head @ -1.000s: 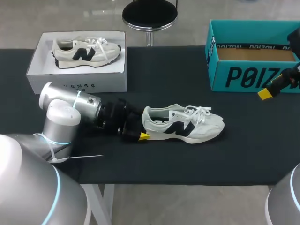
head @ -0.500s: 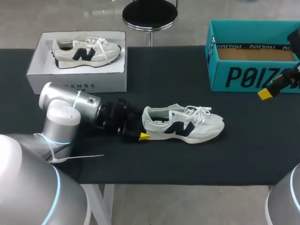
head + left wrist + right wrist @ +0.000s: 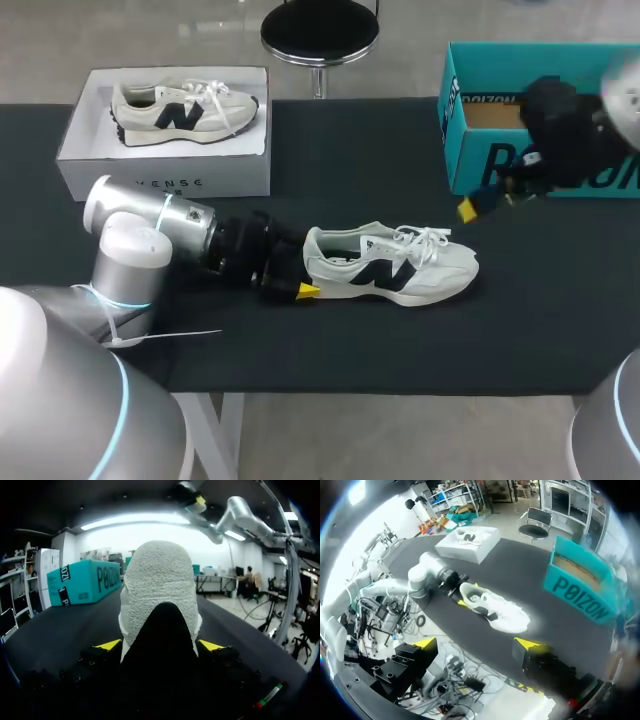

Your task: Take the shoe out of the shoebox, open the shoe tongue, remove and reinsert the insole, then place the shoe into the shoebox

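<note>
The shoe [image 3: 395, 268] lies on its sole near the middle of the worktop [image 3: 350, 160], heel toward the left edge and toe toward the right edge. The left fingers [image 3: 307, 291] are closed on the heel, one yellow tip on each side of it. The right fingers [image 3: 468, 210] hang above the worktop just in front of the teal shoebox [image 3: 452, 100], spread apart with nothing between them. The teal shoebox stands open at the far right corner. A white box [image 3: 165, 180] at the far left corner holds a second shoe [image 3: 185, 108].
</note>
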Action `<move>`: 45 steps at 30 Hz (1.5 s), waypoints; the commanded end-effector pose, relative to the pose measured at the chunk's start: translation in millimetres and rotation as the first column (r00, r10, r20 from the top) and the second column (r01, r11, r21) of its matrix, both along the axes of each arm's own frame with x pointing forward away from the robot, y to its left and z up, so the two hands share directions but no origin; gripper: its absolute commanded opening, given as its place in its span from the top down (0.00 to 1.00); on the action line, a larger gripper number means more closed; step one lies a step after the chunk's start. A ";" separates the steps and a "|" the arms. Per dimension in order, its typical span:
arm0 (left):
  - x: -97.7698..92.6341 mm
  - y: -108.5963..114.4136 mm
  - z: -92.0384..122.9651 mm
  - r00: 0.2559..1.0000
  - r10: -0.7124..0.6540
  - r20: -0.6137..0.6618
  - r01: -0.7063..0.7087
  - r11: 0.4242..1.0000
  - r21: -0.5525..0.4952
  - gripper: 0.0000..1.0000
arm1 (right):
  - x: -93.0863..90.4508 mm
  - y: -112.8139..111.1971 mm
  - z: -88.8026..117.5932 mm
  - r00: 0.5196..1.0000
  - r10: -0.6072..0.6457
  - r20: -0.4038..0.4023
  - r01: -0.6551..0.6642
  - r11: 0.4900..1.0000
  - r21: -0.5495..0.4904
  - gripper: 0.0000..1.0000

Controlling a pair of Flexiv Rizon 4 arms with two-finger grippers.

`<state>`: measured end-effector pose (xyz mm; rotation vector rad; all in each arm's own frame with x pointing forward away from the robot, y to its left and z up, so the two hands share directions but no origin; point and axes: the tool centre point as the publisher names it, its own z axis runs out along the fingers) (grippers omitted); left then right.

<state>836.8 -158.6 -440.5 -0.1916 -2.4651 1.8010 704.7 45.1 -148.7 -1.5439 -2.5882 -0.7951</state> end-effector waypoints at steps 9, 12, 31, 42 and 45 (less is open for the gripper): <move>-1.8 -4.2 -6.9 1.000 -0.002 0.000 0.002 1.000 0.002 1.00 | 35.0 87.6 -27.5 0.995 -0.084 -0.060 0.078 0.992 -0.098 0.00; -1.8 -4.2 -6.9 1.000 -0.002 0.000 0.002 1.000 0.002 1.00 | 35.0 87.6 -27.5 0.995 -0.084 -0.060 0.078 0.992 -0.098 0.00; -1.8 -4.2 -6.9 1.000 -0.002 0.000 0.002 1.000 0.002 1.00 | 51.7 148.0 -86.5 0.844 -0.401 -0.356 0.194 0.848 -0.494 0.00; -1.8 -4.2 -6.9 1.000 -0.002 0.000 0.002 1.000 0.002 1.00 | 52.4 164.4 -107.8 0.825 -0.489 -0.283 0.291 0.797 -0.529 0.00; -1.8 -4.2 -6.9 1.000 -0.002 0.000 0.002 1.000 0.002 1.00 | 52.4 164.4 -107.8 0.825 -0.489 -0.283 0.291 0.797 -0.529 0.00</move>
